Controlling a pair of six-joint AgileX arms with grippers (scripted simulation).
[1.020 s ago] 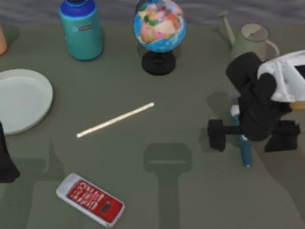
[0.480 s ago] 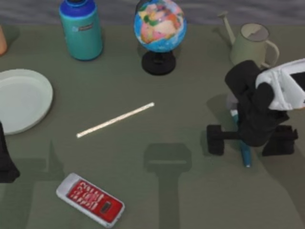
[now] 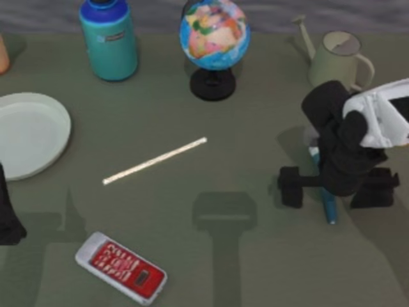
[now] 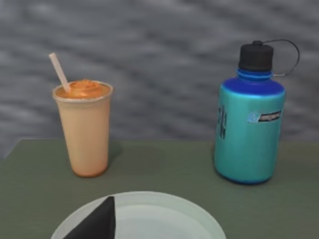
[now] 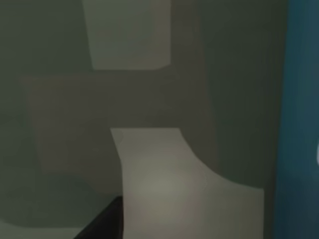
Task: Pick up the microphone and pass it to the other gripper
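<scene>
The microphone [image 3: 330,208] lies on the table at the right, its teal handle end sticking out toward the front edge; the arm hides most of the rest. My right gripper [image 3: 333,187] hangs low over it, open, with one black finger on each side of the handle and not touching it. The right wrist view shows the teal handle [image 5: 302,124] close by and a dark fingertip [image 5: 102,225]. My left gripper [image 3: 6,217] is parked at the left edge, open, one fingertip [image 4: 97,224] showing over the plate.
Along the back stand a teal bottle [image 3: 108,39], a globe [image 3: 214,37] and a pale watering can [image 3: 335,59]. A white plate [image 3: 29,134] sits at the left, a thin white stick [image 3: 154,160] mid-table, a red handset [image 3: 121,267] in front. An orange drink [image 4: 84,127] stands far left.
My right gripper has sunk a little over the microphone, its fingers still spread. The microphone and the left arm have not moved.
</scene>
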